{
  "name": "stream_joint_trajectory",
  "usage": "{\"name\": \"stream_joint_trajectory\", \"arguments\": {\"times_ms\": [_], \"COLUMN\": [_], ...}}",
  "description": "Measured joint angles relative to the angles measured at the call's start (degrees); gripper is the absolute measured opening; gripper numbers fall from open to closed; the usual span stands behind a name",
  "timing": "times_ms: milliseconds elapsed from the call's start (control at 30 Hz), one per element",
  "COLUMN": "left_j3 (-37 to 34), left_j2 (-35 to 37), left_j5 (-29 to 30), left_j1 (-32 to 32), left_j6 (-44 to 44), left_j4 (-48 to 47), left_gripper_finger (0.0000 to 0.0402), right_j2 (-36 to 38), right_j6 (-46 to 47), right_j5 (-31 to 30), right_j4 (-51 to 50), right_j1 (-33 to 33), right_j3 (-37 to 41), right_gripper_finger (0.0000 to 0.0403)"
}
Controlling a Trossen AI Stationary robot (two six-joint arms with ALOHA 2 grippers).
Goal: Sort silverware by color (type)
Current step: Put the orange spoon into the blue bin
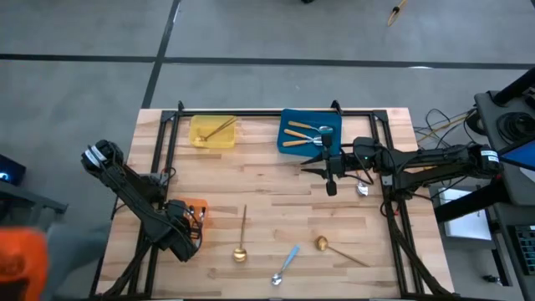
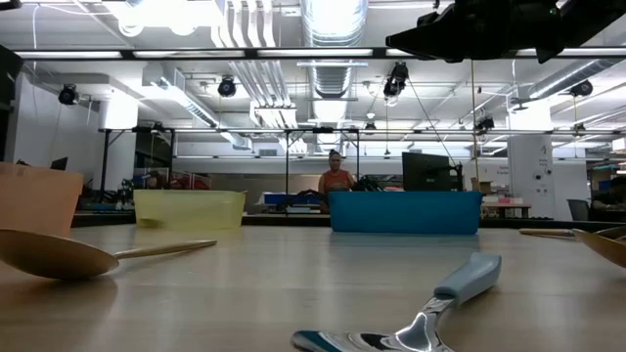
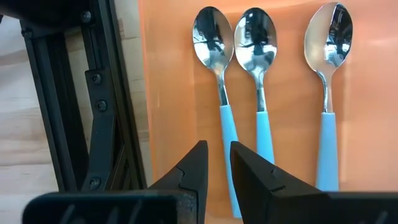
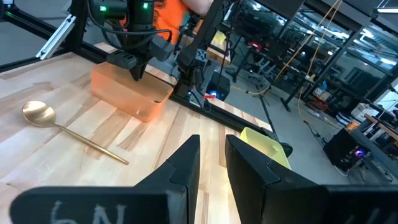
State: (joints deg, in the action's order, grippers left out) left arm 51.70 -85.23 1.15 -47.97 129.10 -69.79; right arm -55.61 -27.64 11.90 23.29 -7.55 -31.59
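My left gripper (image 1: 194, 219) hangs pointing down over the orange tray (image 1: 199, 206) at the near left, slightly open. Three silver spoons with light-blue handles (image 3: 258, 74) lie side by side flat on the tray floor (image 3: 171, 74). The leftmost spoon (image 3: 214, 56) runs its handle under the gap of my left gripper (image 3: 217, 163). My right gripper (image 1: 322, 170) is held level above the table near the blue tray, fingers a little apart with nothing between them (image 4: 212, 155). My left gripper points down with its fingertips (image 3: 194, 163) still above the leftmost spoon's blue handle (image 3: 227, 124), over its middle. The spoon lies flat on the tray floor. The fingers do not touch the handle.
The yellow tray (image 1: 211, 131) holds a gold spoon; the blue tray (image 1: 309, 132) holds orange-handled spoons. Loose on the table: two gold spoons (image 1: 241, 238) (image 1: 338, 249), a blue-handled spoon (image 1: 286, 265) and a silver spoon bowl (image 1: 361, 188) beside the right arm. Black frame rails (image 3: 102, 124) border the tray.
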Motion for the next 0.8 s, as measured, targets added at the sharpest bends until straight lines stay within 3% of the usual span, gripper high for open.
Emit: {"name": "stream_joint_trajectory", "arguments": {"times_ms": [333,633,800], "left_j3": [0.23,6.33,10.13], "left_j2": [0.0,0.0,0.02], "left_j5": [-0.32,-0.13,4.48], "left_j1": [0.0,0.09,0.17], "left_j6": [-1.11,-6.05,-7.86], "left_j4": [0.32,-4.38,-8.14], "left_gripper_finger": [0.0051,0.0051,0.0051], "right_j2": [0.0,0.0,0.0], "right_j6": [0.0,0.0,0.02], "right_j5": [0.0,-0.02,-0.02], "right_j4": [-0.03,-0.04,-0.04], "right_j1": [0.02,0.0,0.02], "right_j3": [0.0,0.0,0.0], "right_gripper_finger": [0.0068,0.0068,0.0068]}}
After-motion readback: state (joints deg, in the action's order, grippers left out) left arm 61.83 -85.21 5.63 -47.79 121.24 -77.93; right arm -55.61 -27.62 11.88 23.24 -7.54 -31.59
